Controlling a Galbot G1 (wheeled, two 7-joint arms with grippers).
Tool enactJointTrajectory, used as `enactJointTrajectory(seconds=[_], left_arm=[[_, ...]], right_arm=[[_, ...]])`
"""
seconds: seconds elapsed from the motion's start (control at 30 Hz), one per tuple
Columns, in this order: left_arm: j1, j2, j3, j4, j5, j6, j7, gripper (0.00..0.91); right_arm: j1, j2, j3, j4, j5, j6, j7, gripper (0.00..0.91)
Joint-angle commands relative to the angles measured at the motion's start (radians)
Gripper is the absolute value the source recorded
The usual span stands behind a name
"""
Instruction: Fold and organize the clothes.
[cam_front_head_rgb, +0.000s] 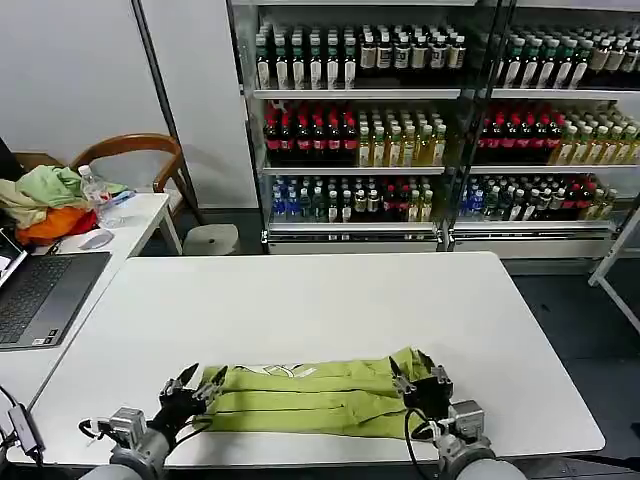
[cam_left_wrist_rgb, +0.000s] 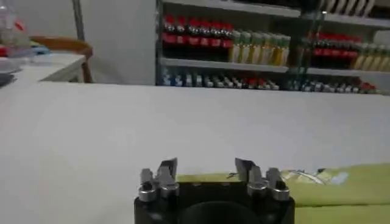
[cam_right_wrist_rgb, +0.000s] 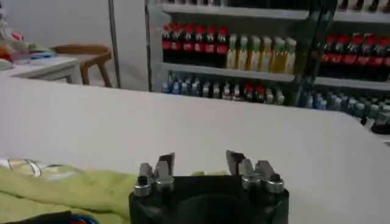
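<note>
The T-shirt (cam_front_head_rgb: 315, 400) lies on the white table (cam_front_head_rgb: 330, 300), folded into a long band along the table's near edge. My left gripper (cam_front_head_rgb: 198, 384) sits at the T-shirt's left end with its jaws spread and nothing between them; the fingertips (cam_front_head_rgb: 217, 378) stand just over the cloth's edge. In the left wrist view the left gripper (cam_left_wrist_rgb: 206, 169) is open, with the T-shirt (cam_left_wrist_rgb: 341, 185) below and to one side of it. My right gripper (cam_front_head_rgb: 418, 372) sits at the T-shirt's right end, jaws spread too, over the fabric. In the right wrist view the right gripper (cam_right_wrist_rgb: 200, 164) is open, with the T-shirt (cam_right_wrist_rgb: 73, 189) below and beside it.
</note>
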Motion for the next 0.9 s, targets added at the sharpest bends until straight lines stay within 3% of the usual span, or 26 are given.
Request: enactJointTrajectory(seconds=[0.03, 0.27, 0.3, 0.33, 0.37, 0.9], left_arm=[[-0.014, -0.050, 0.100, -0.001, -0.051, 0.013, -0.250, 0.907], [-0.027, -0.061, 0.115, 0.030, -0.054, 0.011, -0.254, 0.907], [-0.028, -0.061, 0.115, 0.030, -0.055, 0.014, -0.255, 0.846], [-0.029, -0.063, 0.116, 0.032, -0.057, 0.015, -0.254, 0.222], [-0.029, -0.062, 0.123, 0.037, -0.055, 0.013, -0.251, 0.050], [-0.026, -0.056, 0.126, 0.024, 0.009, 0.029, -0.175, 0.040]], right_arm=[[-0.047, 0.001, 0.063, 0.060, -0.030, 0.021, -0.009, 0.907], [-0.051, 0.012, 0.053, 0.044, -0.057, 0.027, -0.013, 0.907], [-0.050, 0.013, 0.053, 0.043, -0.061, 0.028, -0.013, 0.907], [-0.050, 0.014, 0.054, 0.044, -0.062, 0.029, -0.013, 0.907], [-0.049, 0.014, 0.056, 0.045, -0.062, 0.029, -0.014, 0.907], [-0.046, 0.022, 0.052, 0.036, -0.072, 0.037, -0.018, 0.907]])
